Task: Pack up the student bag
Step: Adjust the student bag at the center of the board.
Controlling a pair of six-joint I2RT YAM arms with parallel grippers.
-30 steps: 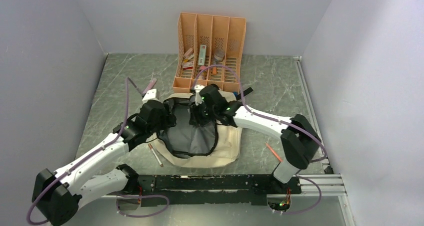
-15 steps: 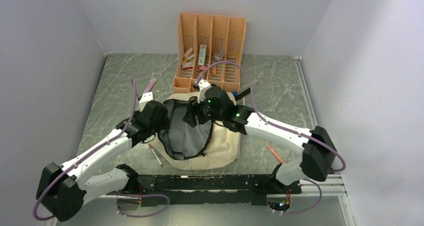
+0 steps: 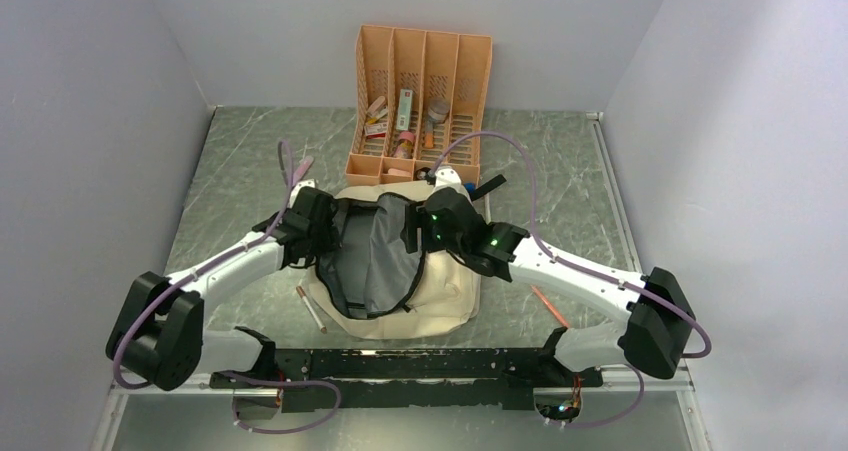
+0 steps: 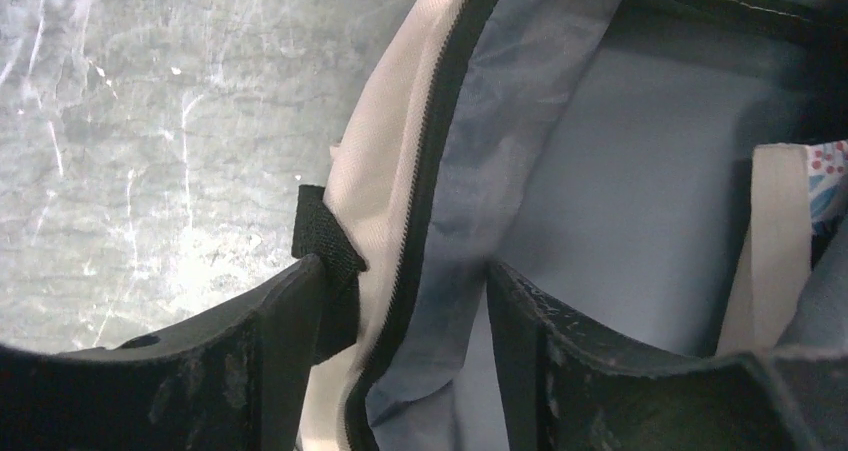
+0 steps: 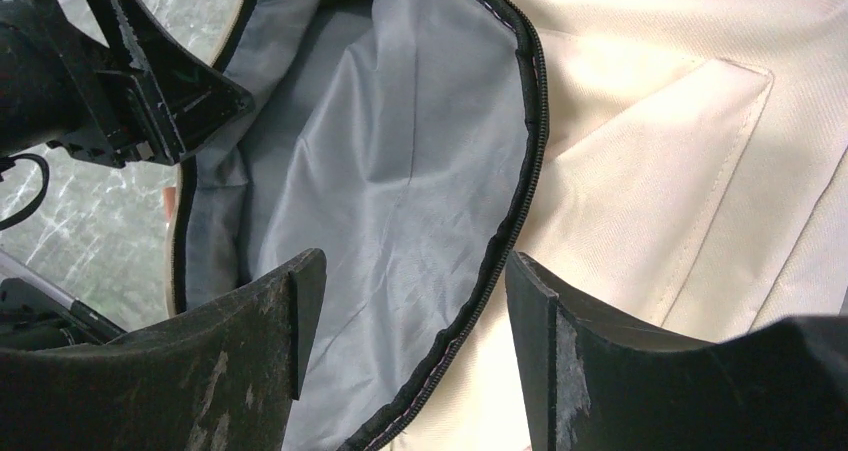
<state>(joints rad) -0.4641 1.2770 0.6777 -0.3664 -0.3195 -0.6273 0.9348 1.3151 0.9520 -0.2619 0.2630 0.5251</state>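
Observation:
The student bag (image 3: 445, 289) lies flat in the middle of the table, cream-beige, its mouth open and showing grey lining (image 3: 380, 256). My left gripper (image 3: 318, 233) is at the mouth's left edge. In the left wrist view it (image 4: 405, 306) is open, its jaws astride the black zipper edge (image 4: 425, 181) and a black strap loop (image 4: 325, 236). My right gripper (image 3: 425, 229) is at the mouth's right edge. In the right wrist view it (image 5: 410, 306) is open, its jaws astride the zipper trim (image 5: 515, 211), with grey lining (image 5: 380, 171) to the left and cream fabric (image 5: 680, 131) to the right.
An orange slotted organiser (image 3: 372, 66) holding several small items stands behind the bag. A pen (image 3: 311, 309) lies by the bag's left front, an orange pencil (image 3: 548, 306) at its right, and a pink pen (image 3: 300, 167) at the far left. A black rail (image 3: 440, 363) runs along the near edge.
My right gripper has moved from the middle of the bag's mouth to its right edge. My left arm has come down, its gripper staying at the left edge. The mouth still lies open.

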